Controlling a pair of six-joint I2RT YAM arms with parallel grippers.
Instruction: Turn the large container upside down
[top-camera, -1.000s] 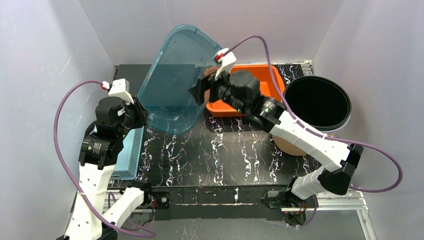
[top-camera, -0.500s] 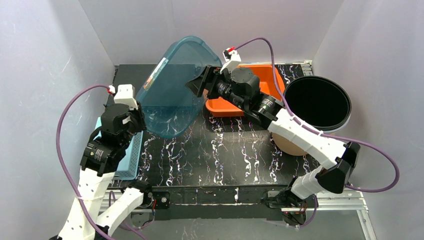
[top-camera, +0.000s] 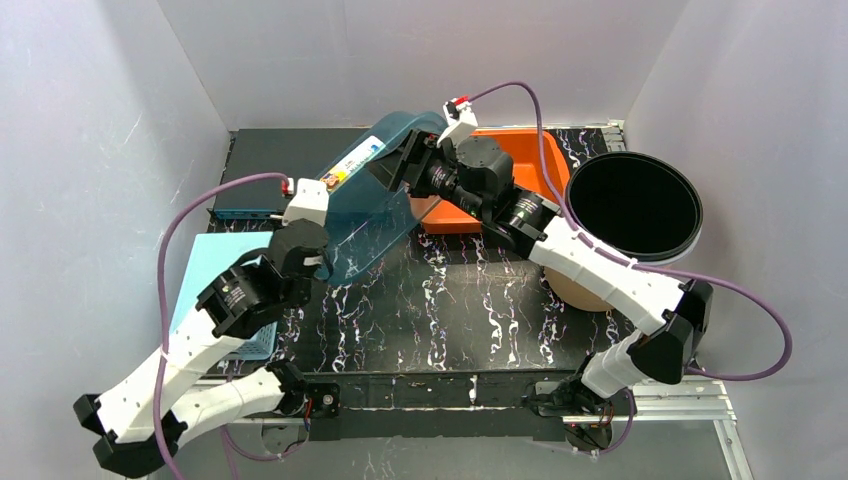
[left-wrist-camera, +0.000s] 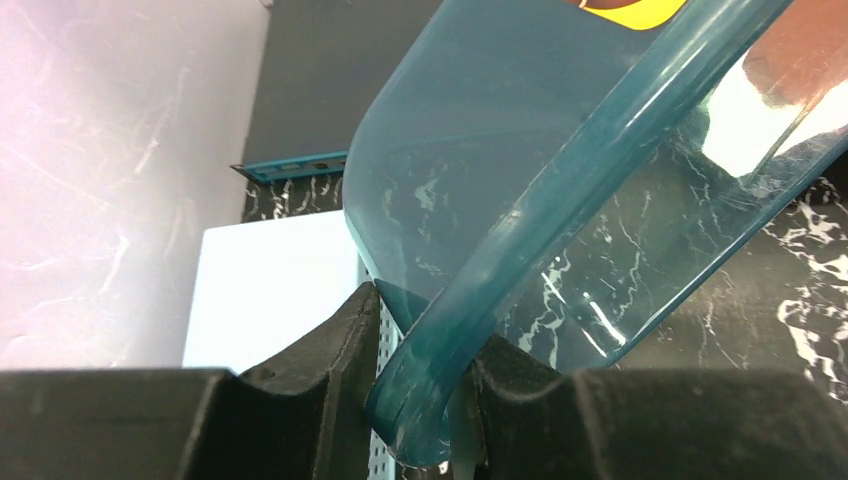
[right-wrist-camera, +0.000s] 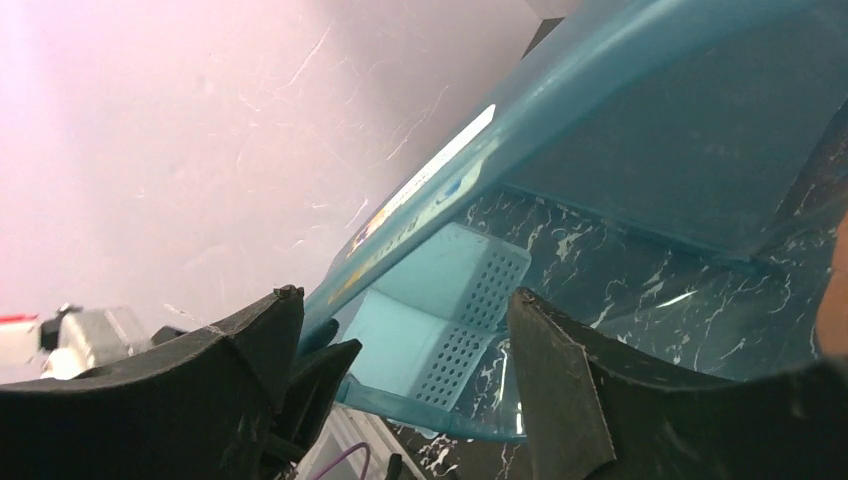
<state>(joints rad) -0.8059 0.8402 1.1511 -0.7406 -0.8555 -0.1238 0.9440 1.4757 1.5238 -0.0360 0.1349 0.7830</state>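
left pincer (left-wrist-camera: 425, 350): clamped on the rolled rim of the translucent teal plastic container (left-wrist-camera: 480, 140), near a corner
right pincer (right-wrist-camera: 400, 310): spread wide at the far rim, no pinch visible
container: off the table, tipped on edge, just left of the orange rectangular plastic tray (top-camera: 452, 214)
handling: probably light, thin flexing walls, slick; a one-point pinch may let it swivel
hold: rim, opposite sides

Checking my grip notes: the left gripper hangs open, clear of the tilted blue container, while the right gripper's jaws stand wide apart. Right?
No. The left gripper is shut on the rim of the tilted blue container, as the left wrist view shows. The right gripper does stand with jaws wide apart.
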